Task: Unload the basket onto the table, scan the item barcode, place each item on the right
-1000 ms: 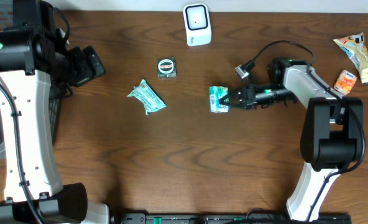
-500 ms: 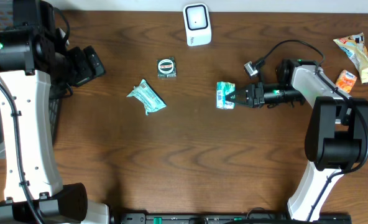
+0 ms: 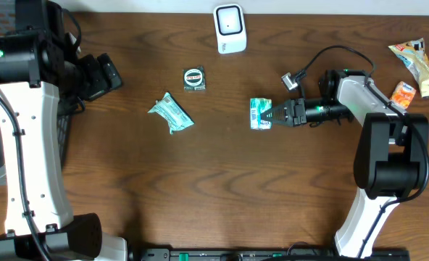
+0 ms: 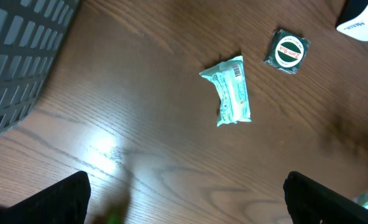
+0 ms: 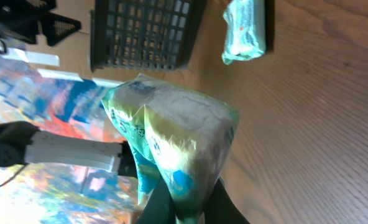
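Right gripper (image 3: 274, 114): jaws nipped tight on one end of the green-and-white packet, with the arm reaching out toward the robot's left.
Held packet (image 3: 260, 114): sits at the very fingertips and stands out past them. In the wrist view the packet (image 5: 171, 134) is puffy, with a crimped seam, and fills the space just ahead of the fingers. Whether it touches the wood, cannot tell.
Table (image 3: 222, 188): dark brown wood grain under and around the gripper.
Black square sachet (image 3: 194, 79): past the fingertips and well apart, with a round label facing up.
Teal pouch (image 3: 170, 114): straight ahead of the fingertips and farther out than the held packet, lying flat.
White scanner (image 3: 230, 29): ahead and off to one side, near the table's far edge, well apart from the packet.
Snack bag (image 3: 417, 64): behind the gripper, beyond the arm's elbow, with a small orange packet (image 3: 403, 94) beside it.
Left gripper (image 3: 102, 75): farthest off, jaws spread wide with nothing between them.
Grey basket (image 4: 19, 56): close to the left gripper, slatted wall showing.
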Controlling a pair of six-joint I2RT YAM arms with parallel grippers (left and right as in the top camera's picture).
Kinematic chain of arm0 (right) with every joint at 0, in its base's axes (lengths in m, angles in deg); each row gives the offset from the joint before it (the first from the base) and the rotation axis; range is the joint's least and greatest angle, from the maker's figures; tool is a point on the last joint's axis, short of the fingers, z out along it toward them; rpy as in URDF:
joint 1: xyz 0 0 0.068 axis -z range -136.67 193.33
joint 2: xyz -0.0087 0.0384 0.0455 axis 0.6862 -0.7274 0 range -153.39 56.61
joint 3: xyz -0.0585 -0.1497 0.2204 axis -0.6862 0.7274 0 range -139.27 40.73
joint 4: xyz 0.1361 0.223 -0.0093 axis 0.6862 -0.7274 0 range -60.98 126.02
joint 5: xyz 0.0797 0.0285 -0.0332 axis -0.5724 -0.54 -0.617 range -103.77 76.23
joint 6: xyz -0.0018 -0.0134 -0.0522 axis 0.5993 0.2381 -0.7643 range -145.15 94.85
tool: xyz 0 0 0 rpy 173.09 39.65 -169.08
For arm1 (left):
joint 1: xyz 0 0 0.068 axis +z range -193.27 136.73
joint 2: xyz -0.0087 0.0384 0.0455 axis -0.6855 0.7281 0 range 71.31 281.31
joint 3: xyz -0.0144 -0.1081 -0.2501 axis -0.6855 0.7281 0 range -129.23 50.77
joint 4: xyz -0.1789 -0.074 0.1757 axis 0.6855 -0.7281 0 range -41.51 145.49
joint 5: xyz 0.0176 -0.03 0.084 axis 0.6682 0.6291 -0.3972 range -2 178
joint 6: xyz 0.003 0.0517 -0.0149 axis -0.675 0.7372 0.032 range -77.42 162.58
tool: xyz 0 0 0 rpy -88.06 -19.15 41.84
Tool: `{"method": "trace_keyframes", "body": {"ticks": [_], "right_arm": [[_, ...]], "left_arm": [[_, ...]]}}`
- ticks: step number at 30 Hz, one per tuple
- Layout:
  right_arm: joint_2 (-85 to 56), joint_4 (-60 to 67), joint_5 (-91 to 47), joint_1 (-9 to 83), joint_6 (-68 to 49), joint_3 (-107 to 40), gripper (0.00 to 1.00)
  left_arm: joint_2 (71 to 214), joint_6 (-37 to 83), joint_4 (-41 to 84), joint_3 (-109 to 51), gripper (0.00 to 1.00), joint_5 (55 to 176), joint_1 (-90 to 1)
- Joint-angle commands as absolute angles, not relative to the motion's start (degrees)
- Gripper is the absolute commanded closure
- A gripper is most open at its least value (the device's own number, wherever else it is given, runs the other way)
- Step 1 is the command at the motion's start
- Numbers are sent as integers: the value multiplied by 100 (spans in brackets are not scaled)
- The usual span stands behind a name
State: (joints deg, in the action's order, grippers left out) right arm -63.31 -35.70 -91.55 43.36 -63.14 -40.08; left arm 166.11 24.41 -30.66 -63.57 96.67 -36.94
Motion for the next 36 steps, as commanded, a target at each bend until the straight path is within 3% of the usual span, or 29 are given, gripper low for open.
{"method": "trace_keyframes", "body": {"ticks": [1,4,7,10,12,20,25,31,36], "right_arm": [[-6189,-3520,-8656,4179,-6413,-3984,98],[-6189,-3013,-7522,3912,-5163,-3984,99],[-6189,-2186,-5651,3552,-3040,-4131,99],[-6189,-2141,-4493,3276,-2625,-4614,99],[-6189,-2147,-2985,2855,-2404,-5696,99],[-6210,-1107,-888,2258,-2586,-7387,99],[-6263,714,-62,2103,-3300,-7505,99],[-6726,2495,-58,2024,-4660,-7497,99],[-7319,3166,-58,1998,-5552,-7497,99]], "left_arm": [[16563,2454,-3084,-6403,2,9636,-3681],[16563,2454,-3084,-6403,2,9636,-3681],[16563,2454,-3084,-6403,2,9636,-3681],[16563,2454,-3084,-6403,2,9636,-3681],[16563,2454,-3084,-6403,2,9636,-3681],[16563,2454,-3084,-6403,2,9636,-3681],[16563,2454,-3084,-6403,2,9636,-3681],[16563,2454,-3084,-6403,2,9636,-3681],[16563,2454,-3084,-6403,2,9636,-3681]]}}
